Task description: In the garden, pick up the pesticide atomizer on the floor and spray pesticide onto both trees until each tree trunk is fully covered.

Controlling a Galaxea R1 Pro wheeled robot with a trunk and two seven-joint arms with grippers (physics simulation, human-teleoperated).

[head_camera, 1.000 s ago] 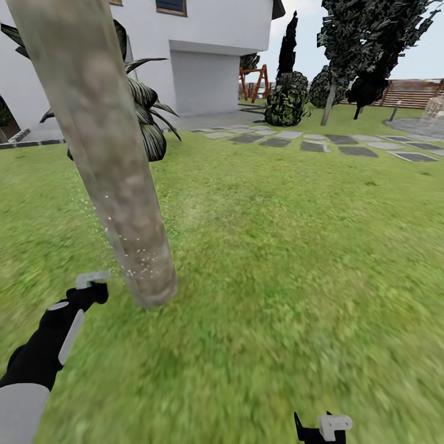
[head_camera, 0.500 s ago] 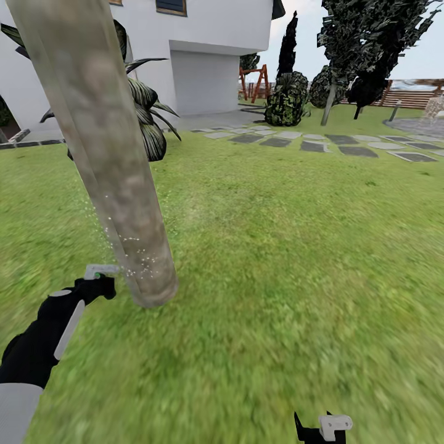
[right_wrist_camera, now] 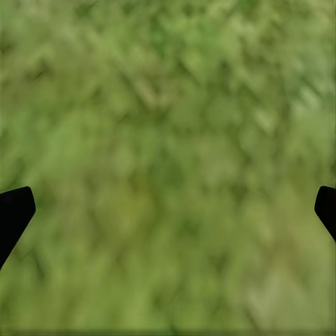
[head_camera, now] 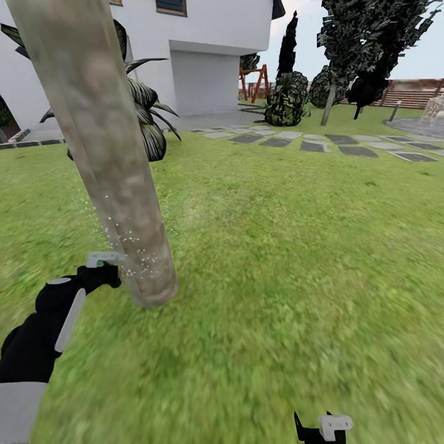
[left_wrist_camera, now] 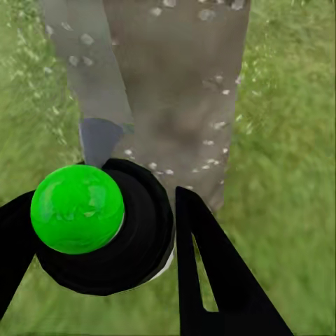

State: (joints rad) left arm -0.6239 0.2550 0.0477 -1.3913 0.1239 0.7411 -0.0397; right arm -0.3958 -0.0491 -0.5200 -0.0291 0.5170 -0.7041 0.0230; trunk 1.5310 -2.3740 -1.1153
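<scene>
Head view: the left tool [head_camera: 102, 271] sits low beside the foot of the tree trunk [head_camera: 108, 154], with the pesticide atomizer [head_camera: 103, 259] clamped between its fingers and the pale grey spray head pointing at the bark, very near it; whether nozzle and bark touch cannot be told. Ahead of this tool the trunk blocks the way; it leans away and upward, a thick grey-brown column with tan and greenish blotches, speckled with small white droplets on its lower part just in front of the nozzle. To the outer side of the left tool and behind it lies open grass floor [head_camera: 277, 277]. Beyond the trunk stand a spiky dark-leaved plant [head_camera: 148, 117], a white house [head_camera: 203, 55] and a row of stepping stones [head_camera: 320, 142], all well apart from either tool.

Left wrist view: the atomizer [left_wrist_camera: 105, 224] shows as a dark round body with a bright green spot, gripped between black fingers [left_wrist_camera: 210, 273]; the droplet-flecked trunk [left_wrist_camera: 182, 91] rises directly ahead.

Right tool [head_camera: 320, 428] hangs low over bare grass, well apart from the trunk. Right wrist view: its fingertips [right_wrist_camera: 14, 213] stand wide apart with nothing between them, grass [right_wrist_camera: 168, 168] beneath.
</scene>
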